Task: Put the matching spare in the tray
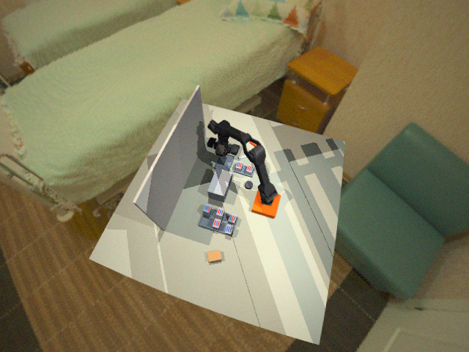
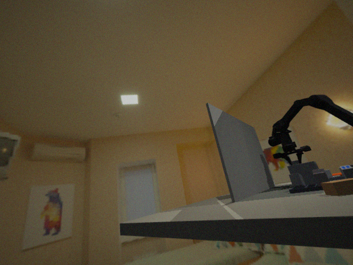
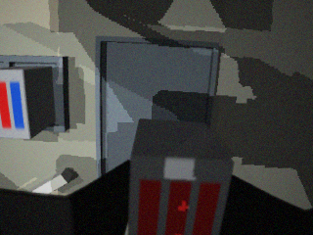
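Observation:
My gripper (image 1: pixel 222 151) (image 2: pixel 295 162) (image 3: pixel 169 170) is shut on a dark grey unit (image 3: pixel 181 139) with three red bars and a pale patch on its face. It holds the unit above the blue-grey tray (image 1: pixel 227 162) (image 3: pixel 142 64), over the tray's near part in the wrist view. No unit shows in the visible part of the tray. Several spare units with red and blue bars stand on a dark rack (image 1: pixel 204 222). Two more striped units (image 1: pixel 238 166) (image 3: pixel 15 103) stand on a smaller rack (image 1: pixel 242 173) (image 3: pixel 67 93) beside the tray. No part code is readable.
A tall grey panel (image 1: pixel 174 159) (image 2: pixel 242 154) stands along one side. A grey box (image 1: pixel 220 182) stands between the tray and the spares rack. A black disc (image 1: pixel 248 185), an orange-tan block (image 1: pixel 215 256) (image 2: pixel 337 186) and a white stick (image 3: pixel 51 185) lie on the table.

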Controlling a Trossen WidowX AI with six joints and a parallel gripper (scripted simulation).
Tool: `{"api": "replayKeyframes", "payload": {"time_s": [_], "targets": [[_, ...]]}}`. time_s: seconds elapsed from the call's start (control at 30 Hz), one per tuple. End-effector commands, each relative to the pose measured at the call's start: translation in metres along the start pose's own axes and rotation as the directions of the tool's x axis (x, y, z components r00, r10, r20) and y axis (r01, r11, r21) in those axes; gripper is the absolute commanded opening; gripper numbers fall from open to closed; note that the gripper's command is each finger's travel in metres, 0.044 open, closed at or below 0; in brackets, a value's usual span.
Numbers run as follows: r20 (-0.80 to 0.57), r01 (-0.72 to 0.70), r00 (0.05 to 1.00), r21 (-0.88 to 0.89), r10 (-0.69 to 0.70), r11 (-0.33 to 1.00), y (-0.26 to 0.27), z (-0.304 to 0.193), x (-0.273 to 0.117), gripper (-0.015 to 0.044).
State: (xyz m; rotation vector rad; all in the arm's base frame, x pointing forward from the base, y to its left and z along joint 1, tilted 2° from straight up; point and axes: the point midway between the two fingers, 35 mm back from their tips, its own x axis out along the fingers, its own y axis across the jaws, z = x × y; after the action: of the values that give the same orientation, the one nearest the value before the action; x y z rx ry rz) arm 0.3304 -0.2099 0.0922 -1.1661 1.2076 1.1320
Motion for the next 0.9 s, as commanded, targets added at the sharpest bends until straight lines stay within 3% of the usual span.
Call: {"api": "replayKeyframes", "payload": {"time_s": [0.0,0.87], "targets": [[-0.001,0.001,1.000,0.001,-0.001,1.000,0.000,0.000,0.003,0.0000],[-0.001,0.001,1.000,0.001,-0.001,1.000,0.001,0.001,0.024,0.0000]]}}
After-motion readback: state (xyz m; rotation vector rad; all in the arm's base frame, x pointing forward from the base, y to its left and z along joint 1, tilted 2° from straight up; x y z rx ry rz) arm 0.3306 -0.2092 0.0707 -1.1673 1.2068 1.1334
